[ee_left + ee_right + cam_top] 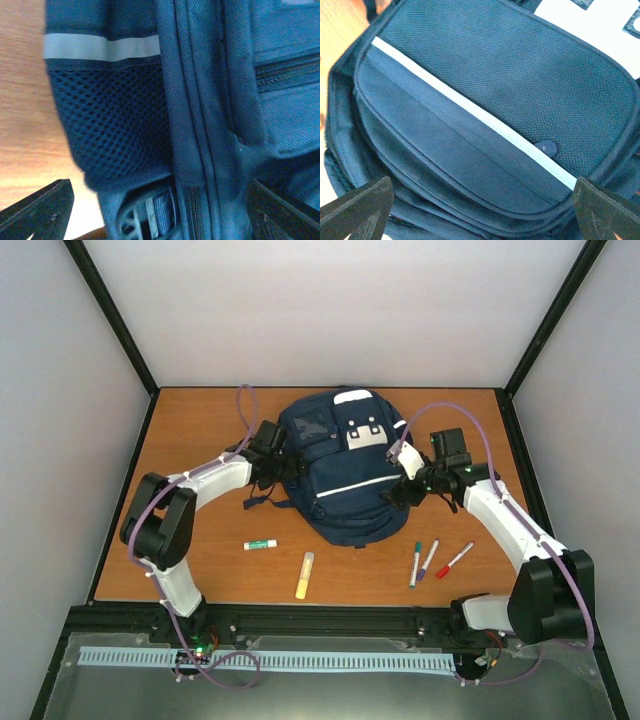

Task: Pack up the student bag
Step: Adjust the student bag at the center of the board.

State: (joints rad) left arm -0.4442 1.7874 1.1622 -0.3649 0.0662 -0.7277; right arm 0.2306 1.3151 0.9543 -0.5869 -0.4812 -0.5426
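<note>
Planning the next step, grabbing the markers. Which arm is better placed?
Right, likely: the markers lie right of the bag, near the right claw, which is open. The left claw is across the bag.

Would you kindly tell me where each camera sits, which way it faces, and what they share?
Top external: above and behind the bases, looking down on the wooden table and navy blue fabric backpack; left gripper, right gripper show.
Left wrist: close on the backpack's mesh side pocket; own fingertips at the bottom corners.
Right wrist: close on its white-striped front pocket; own fingertips likewise.
Shared: the backpack.
</note>
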